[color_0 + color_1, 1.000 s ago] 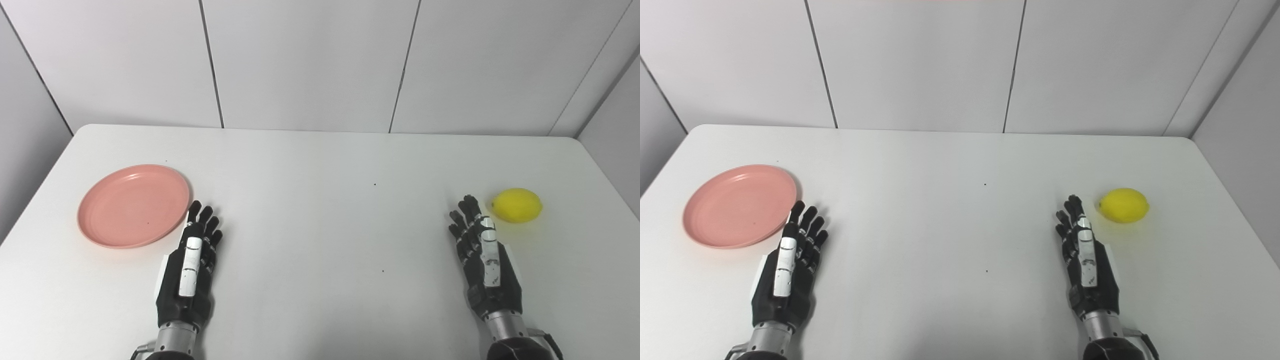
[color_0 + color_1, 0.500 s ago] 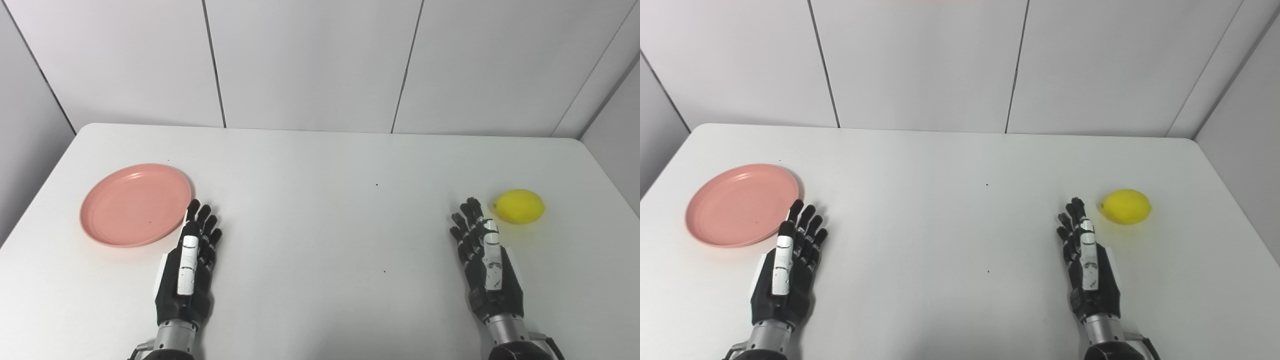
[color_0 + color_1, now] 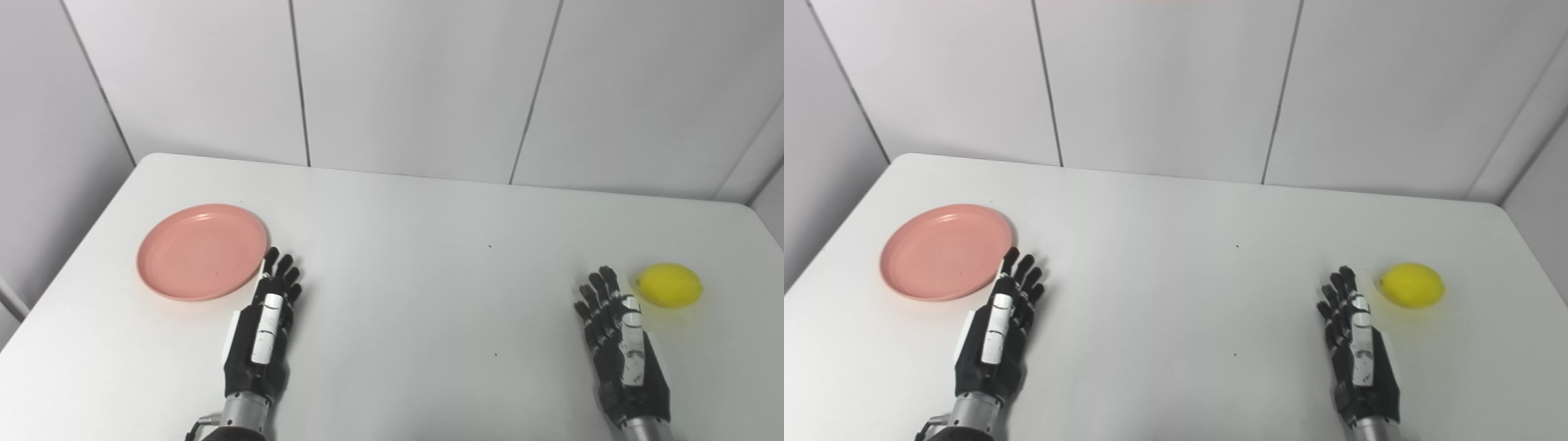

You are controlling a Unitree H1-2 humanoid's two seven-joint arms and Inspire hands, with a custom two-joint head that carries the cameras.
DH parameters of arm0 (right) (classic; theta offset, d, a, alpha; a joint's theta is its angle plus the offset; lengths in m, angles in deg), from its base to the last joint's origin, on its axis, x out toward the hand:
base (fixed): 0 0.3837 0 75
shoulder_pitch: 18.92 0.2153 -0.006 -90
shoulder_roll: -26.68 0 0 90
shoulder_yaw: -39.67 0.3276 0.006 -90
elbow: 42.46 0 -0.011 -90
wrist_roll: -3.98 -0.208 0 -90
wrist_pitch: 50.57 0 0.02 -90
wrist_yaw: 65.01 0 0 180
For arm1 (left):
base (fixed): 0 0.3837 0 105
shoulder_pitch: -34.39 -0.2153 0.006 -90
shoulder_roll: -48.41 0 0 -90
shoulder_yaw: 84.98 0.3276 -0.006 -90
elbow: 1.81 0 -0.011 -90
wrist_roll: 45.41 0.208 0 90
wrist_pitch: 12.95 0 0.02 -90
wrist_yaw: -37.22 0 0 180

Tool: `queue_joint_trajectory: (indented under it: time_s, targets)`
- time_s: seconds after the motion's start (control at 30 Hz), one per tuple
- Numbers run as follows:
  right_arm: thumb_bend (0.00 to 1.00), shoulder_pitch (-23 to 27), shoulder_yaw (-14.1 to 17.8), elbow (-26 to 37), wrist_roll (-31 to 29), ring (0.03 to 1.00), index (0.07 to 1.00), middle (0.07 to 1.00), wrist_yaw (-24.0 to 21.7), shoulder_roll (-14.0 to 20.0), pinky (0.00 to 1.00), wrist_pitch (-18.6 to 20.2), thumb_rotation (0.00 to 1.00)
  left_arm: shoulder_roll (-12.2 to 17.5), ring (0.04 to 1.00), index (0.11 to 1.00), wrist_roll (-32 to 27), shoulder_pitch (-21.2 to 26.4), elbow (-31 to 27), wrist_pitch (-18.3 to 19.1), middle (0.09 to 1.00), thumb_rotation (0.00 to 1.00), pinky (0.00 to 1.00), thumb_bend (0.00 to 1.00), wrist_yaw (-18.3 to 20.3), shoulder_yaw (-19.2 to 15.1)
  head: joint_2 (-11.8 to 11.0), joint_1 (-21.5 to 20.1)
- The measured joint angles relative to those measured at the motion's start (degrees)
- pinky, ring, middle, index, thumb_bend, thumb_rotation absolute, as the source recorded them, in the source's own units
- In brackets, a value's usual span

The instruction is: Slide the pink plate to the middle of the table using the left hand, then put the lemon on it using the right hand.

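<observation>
The pink plate sits just beyond and outside the left hand, not yet slid to the table's middle. The lemon lies just past the right hand, untouched. Both hands lie flat, fingers spread, holding nothing: every step remains.

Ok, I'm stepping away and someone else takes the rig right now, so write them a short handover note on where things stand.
Left hand: open, flat over the table, fingertips just beside the near right rim of the pink plate; I cannot tell whether they touch it.
Right hand: open, holding nothing, just left of and nearer than the lemon.
The plate sits on the table's left side and is empty; the lemon lies on the right side.
Done: nothing yet.
Left: slide the plate to the middle with the left hand, then set the lemon on it with the right.
</observation>
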Motion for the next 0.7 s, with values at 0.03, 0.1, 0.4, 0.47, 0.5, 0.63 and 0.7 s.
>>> queue_joint_trajectory:
  time_s: [0.03,0.1,0.4,0.47,0.5,0.63,0.7]
  targets:
    - [0.76,0.3,0.3,-0.4,-0.2,1.000,1.000,1.000,-0.2,0.2,1.00,0.0,1.00,-0.3,0.981,0.982,0.2,0.2,0.3,-0.3,0.977,0.76,1.00,0.76,-0.2,0.2,-0.3,0.4]
    - [0.76,0.9,0.7,-1.1,-0.9,1.000,1.000,1.000,-0.8,0.5,1.00,0.0,1.00,-0.9,0.978,0.979,1.0,0.5,0.8,-0.8,0.974,0.76,1.00,0.75,-0.7,0.4,-1.0,1.4]
    - [0.78,2.7,1.5,-3.5,-1.4,1.000,1.000,1.000,-2.1,1.5,1.00,-0.3,1.00,-1.9,0.968,0.974,2.5,1.6,2.7,-2.6,0.964,0.76,0.98,0.74,-1.9,1.4,-3.5,4.2]
    - [0.78,3.1,1.7,-4.1,-1.6,1.000,1.000,1.000,-2.1,1.6,1.00,-0.4,1.00,-1.9,0.967,0.973,2.5,1.7,2.9,-2.7,0.963,0.75,0.98,0.74,-2.0,1.5,-4.0,4.6]
    - [0.78,3.2,1.7,-4.4,-1.6,1.000,1.000,1.000,-2.2,1.6,1.00,-0.4,1.00,-1.9,0.967,0.971,2.5,1.7,3.0,-2.7,0.963,0.75,0.98,0.75,-2.0,1.5,-4.0,4.6]
    - [0.79,3.4,1.7,-4.7,-1.9,1.000,1.000,1.000,-2.5,1.7,1.00,-0.5,1.00,-1.9,0.963,0.968,2.6,1.9,3.2,-2.9,0.962,0.75,0.98,0.77,-2.2,1.6,-4.6,5.9]
    - [0.79,3.5,1.7,-4.9,-1.9,1.000,1.000,1.000,-3.0,1.9,1.00,-0.7,1.00,-1.9,0.965,0.966,3.2,2.1,3.7,-3.5,0.962,0.75,0.98,0.77,-2.4,1.9,-4.6,5.9]
